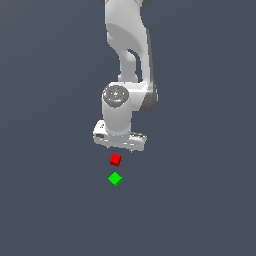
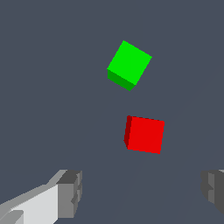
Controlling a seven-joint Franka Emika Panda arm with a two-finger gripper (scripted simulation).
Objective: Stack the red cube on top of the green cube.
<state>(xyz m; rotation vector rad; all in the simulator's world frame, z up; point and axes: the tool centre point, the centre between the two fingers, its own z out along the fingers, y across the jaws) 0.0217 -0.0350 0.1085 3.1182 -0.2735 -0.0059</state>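
Observation:
The red cube lies on the grey floor just in front of my gripper; it also shows in the wrist view. The green cube lies a short way beyond it, apart from it, and shows in the wrist view, turned at an angle. My gripper hangs above and behind the red cube, not touching it. In the wrist view the gripper is open and empty, with its two grey fingertips wide apart and the red cube ahead of the gap.
The plain dark grey floor stretches all around the two cubes. The white arm rises behind the gripper.

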